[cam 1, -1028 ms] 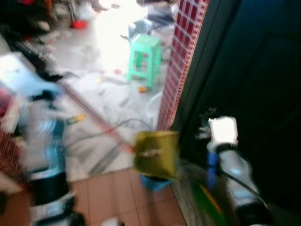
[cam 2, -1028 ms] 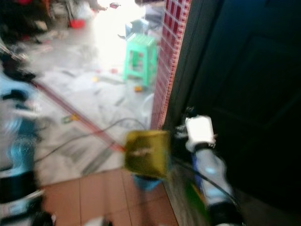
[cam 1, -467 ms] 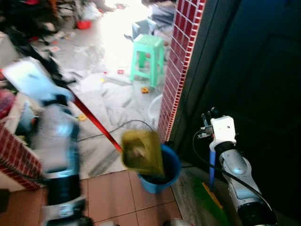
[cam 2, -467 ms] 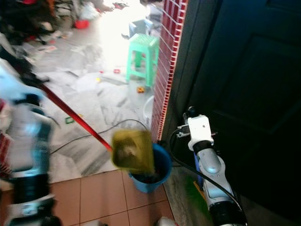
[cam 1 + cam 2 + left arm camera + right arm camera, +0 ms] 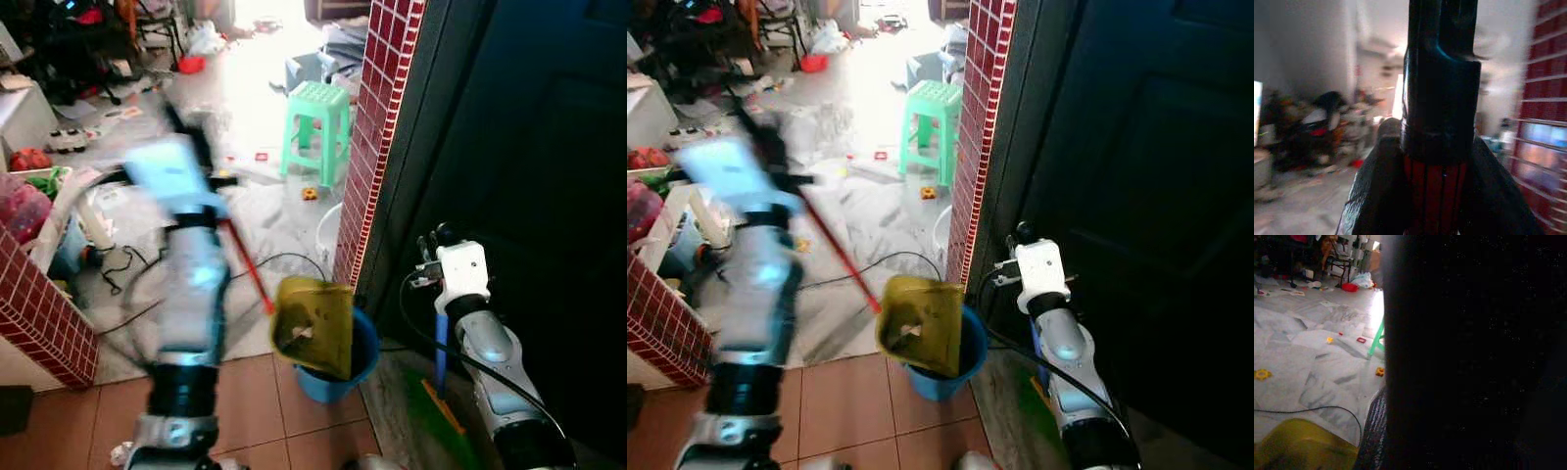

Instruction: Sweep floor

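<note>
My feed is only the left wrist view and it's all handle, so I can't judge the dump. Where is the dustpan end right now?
Observer: The left pincer grips the red handle. At its far end the yellow dustpan hangs tipped over the blue bucket, at the foot of the red brick pillar.
Operator: Anything in the pan?
Observer: A small pale scrap lies on its inner face.
Operator: Hazards on the floor nearby?
Observer: A black cable loops across the marble just beyond the bucket. The right arm is by the dark door.
</note>
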Robot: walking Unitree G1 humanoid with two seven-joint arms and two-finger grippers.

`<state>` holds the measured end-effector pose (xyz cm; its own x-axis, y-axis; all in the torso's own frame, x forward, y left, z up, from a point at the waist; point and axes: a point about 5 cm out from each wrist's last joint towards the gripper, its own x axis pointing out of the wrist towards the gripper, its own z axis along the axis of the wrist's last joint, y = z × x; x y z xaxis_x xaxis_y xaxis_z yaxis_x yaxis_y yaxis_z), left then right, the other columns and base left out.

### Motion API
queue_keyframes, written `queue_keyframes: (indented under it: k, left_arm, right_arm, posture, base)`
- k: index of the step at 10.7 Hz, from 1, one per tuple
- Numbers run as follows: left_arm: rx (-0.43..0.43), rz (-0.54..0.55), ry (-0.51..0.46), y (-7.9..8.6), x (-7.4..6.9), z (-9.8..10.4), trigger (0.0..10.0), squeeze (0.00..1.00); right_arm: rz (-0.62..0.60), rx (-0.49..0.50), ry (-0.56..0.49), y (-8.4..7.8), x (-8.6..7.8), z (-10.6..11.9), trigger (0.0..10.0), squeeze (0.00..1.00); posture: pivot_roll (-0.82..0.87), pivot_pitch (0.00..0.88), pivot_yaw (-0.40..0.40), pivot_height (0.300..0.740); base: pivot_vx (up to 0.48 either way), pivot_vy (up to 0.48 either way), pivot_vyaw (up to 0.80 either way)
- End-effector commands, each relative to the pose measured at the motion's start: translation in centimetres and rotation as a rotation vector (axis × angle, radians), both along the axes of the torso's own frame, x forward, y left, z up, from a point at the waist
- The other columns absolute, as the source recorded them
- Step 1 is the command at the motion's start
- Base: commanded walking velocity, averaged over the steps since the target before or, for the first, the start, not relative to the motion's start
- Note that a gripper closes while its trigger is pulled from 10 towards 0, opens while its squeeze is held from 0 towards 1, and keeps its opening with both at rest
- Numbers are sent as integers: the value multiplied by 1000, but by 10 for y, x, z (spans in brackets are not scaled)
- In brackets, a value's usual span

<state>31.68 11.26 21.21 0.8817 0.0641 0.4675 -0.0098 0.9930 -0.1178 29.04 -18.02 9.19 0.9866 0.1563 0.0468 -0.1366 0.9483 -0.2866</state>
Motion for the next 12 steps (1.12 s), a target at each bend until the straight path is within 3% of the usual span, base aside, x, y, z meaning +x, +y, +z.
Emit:
queue_keyframes:
  k: [1,2,3,4,6,7,8,12]
  left_arm:
    - [82,-89,-34,-20,0,1,10000,0]
    - [181,-219,-114,-45,-4,4,10000,0]
    - [215,-275,-145,-54,-7,7,10000,0]
    - [290,-435,-189,-79,-13,8,10000,0]
    - [509,-691,-269,-113,-33,1,10000,0]
    - [520,-693,-284,-114,-35,2,10000,0]
    - [606,-717,-325,-118,-39,3,10000,0]
    - [550,-608,-308,-99,-28,13,10000,0]
  right_arm:
    - [9,-11,-49,2,3,9,10000,0]
    - [10,-7,-51,4,5,9,10000,0]
    - [12,-6,-52,5,5,9,10000,0]
    - [12,-3,-53,5,5,9,10000,0]
    - [10,-2,-54,6,4,8,10000,0]
    - [10,-3,-54,5,4,8,10000,0]
    - [8,-6,-53,5,4,8,10000,0]
    - [14,-12,-50,5,4,7,10000,0]
  posture:
    - [-99,0,-3,740]
    - [-95,0,-2,740]
    - [-93,0,-1,740]
    - [-92,0,1,740]
    - [-97,0,4,740]
    - [-99,0,4,740]
    - [-98,0,2,740]
    - [-94,0,-6,740]
  base:
    - [0,0,0]
    - [0,0,0]
    - [0,0,0]
    - [0,0,0]
    - [0,0,0]
    - [0,0,0]
    - [0,0,0]
    - [0,0,0]
